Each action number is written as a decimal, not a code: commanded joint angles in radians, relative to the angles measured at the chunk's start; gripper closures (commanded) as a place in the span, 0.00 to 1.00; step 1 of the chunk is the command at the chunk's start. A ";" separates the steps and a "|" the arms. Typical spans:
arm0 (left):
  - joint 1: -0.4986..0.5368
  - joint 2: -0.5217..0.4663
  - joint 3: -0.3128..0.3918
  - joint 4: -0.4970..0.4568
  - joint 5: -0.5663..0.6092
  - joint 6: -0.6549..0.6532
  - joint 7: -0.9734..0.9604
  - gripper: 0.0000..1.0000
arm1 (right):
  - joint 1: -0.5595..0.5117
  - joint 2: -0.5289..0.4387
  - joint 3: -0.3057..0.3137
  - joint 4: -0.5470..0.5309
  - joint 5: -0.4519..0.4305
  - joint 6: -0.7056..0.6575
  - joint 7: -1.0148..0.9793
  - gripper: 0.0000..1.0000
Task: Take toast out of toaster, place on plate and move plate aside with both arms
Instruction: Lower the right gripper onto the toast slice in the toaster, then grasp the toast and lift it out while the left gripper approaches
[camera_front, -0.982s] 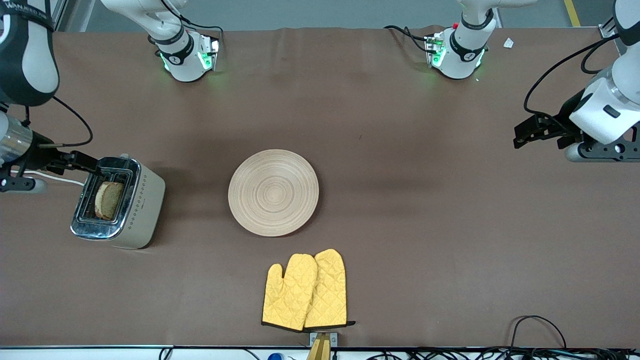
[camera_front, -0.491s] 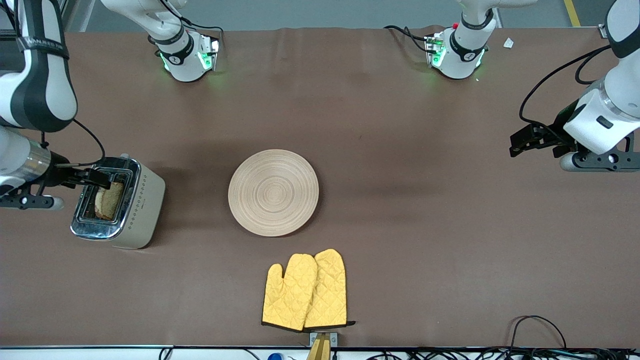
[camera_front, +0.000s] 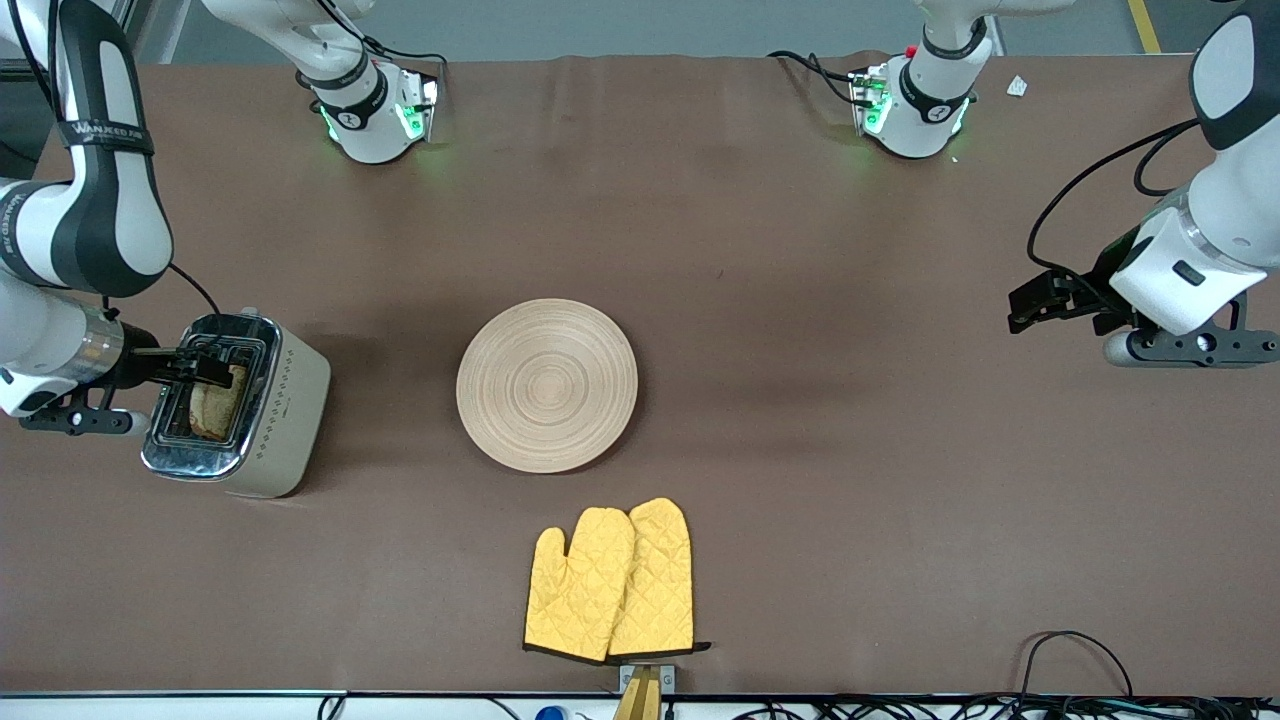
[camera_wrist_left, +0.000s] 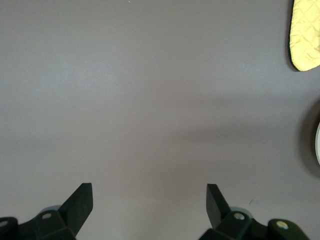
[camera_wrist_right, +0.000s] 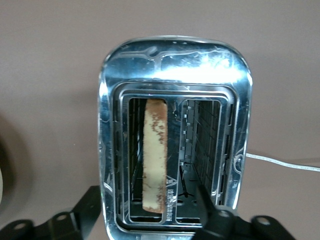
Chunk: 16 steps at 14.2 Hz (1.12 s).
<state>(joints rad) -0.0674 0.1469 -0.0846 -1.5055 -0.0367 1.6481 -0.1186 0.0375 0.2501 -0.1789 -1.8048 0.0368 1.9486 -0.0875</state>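
The toast (camera_front: 215, 405) stands on edge in one slot of the silver toaster (camera_front: 285, 410) at the right arm's end of the table. In the right wrist view the toast (camera_wrist_right: 154, 155) shows its pale speckled top edge. My right gripper (camera_front: 215, 372) is low over the toaster's (camera_wrist_right: 175, 65) top, open. One finger is outside the toaster wall and the other is over the empty slot, so my right gripper (camera_wrist_right: 150, 200) straddles the toast without touching it. The round wooden plate (camera_front: 547, 385) lies bare at the table's middle. My left gripper (camera_front: 1020, 305) hangs open over bare table (camera_wrist_left: 150, 100).
A pair of yellow oven mitts (camera_front: 612, 580) lies nearer the front camera than the plate; one mitt tip (camera_wrist_left: 305, 35) shows in the left wrist view. A white power cord (camera_wrist_right: 285, 162) trails from the toaster. Cables run along the table's front edge.
My right gripper has come down lower over the toaster's slots, straddling the toast. My left gripper has drifted a little lower and toward the plate.
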 joint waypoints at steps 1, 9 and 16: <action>-0.003 0.016 -0.001 0.027 -0.015 0.007 -0.003 0.00 | -0.016 0.004 0.006 -0.008 0.020 0.016 -0.008 0.21; -0.031 0.043 -0.003 0.025 -0.038 0.035 -0.003 0.00 | -0.024 0.020 0.006 -0.010 0.020 0.016 -0.009 0.40; -0.069 0.074 -0.003 0.024 -0.103 0.035 -0.004 0.00 | -0.031 0.021 0.006 -0.008 0.020 0.015 -0.009 0.97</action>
<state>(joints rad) -0.1268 0.2016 -0.0886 -1.5035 -0.1237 1.6834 -0.1190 0.0191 0.2739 -0.1784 -1.8047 0.0381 1.9537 -0.0879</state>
